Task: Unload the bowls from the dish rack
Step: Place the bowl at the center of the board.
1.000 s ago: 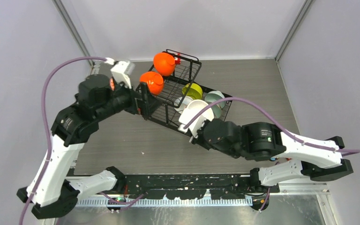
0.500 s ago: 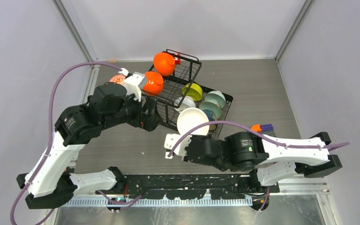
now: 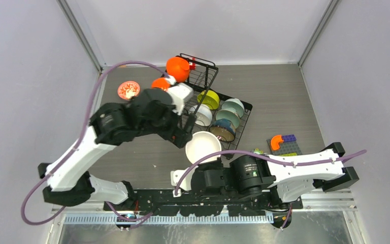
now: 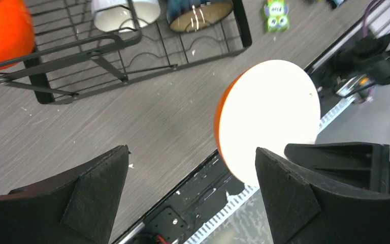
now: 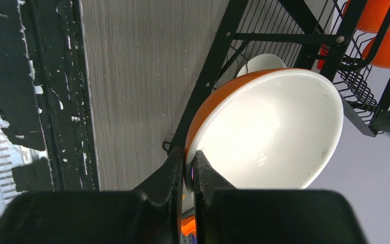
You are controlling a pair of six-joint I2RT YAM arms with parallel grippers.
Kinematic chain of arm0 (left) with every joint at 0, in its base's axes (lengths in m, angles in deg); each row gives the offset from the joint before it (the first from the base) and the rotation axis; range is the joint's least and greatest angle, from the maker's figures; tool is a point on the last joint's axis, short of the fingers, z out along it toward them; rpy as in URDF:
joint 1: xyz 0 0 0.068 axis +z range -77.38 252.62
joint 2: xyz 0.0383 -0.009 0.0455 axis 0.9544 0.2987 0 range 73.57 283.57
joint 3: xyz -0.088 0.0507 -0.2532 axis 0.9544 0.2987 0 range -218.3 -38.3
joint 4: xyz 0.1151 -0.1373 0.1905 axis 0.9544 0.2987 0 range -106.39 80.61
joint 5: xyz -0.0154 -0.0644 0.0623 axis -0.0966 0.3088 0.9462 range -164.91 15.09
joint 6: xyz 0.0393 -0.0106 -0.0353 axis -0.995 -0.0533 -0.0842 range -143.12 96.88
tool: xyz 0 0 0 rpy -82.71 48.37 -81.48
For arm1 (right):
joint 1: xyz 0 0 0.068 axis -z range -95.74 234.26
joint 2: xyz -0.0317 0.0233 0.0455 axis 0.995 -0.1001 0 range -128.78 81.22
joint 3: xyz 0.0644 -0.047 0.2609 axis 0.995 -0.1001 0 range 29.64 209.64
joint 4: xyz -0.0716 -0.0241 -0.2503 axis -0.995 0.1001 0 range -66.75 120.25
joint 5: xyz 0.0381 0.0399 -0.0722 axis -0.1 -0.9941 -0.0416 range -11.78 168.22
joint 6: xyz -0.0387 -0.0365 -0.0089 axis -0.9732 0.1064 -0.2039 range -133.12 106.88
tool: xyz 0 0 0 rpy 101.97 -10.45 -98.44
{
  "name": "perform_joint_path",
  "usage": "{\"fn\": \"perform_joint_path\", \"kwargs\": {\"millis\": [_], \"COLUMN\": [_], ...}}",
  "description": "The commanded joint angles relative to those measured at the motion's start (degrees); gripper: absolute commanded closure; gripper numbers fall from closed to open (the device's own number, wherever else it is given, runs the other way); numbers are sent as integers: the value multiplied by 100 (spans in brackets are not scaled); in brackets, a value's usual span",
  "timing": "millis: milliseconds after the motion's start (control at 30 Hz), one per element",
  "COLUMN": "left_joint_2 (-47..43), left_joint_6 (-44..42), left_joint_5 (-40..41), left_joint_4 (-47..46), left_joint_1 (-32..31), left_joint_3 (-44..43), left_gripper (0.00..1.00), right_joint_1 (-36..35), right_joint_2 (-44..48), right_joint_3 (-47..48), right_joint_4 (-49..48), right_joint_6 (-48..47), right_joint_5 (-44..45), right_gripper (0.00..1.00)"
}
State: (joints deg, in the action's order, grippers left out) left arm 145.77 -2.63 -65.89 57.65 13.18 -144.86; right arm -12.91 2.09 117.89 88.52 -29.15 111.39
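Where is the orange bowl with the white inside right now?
Near the centre of the top view, the orange-and-white bowl is held just in front of the dish rack at its near edge, pinched at the rim by the right hand.

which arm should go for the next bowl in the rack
Left. The left gripper is open and empty, close to the dish rack. The right gripper is shut on the rim of the orange-and-white bowl.
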Motion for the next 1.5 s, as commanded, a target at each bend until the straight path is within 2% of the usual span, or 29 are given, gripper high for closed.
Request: {"fn": "perform_joint_path", "kwargs": {"millis": [0, 233, 433, 700, 933, 1467], "left_joint_2": [482, 771, 872, 928, 1038, 1165], "left_joint_6": [-172, -42, 63, 169, 240, 457], "left_joint_5": [704, 950, 996, 921, 901, 935], "left_joint_4": [482, 624, 761, 757, 767, 827], "left_joint_1": [-508, -612, -608, -691, -849, -969], "left_joint_3": [-287, -253, -251, -196, -126, 51], "left_gripper": [6, 20, 39, 39, 45, 76], "right_joint_1": [-13, -47, -74, -106, -138, -252], "right_joint_2": [75, 56, 34, -9, -81, -251], "right_joint_3": [324, 317, 316, 367, 438, 499], "right_joint_4": [47, 50, 47, 54, 25, 20], "right_joint_6": [-94, -101, -123, -115, -150, -247], "right_joint_5": [74, 63, 122, 164, 264, 574], "right_gripper": [99, 99, 99, 99, 99, 99]}}
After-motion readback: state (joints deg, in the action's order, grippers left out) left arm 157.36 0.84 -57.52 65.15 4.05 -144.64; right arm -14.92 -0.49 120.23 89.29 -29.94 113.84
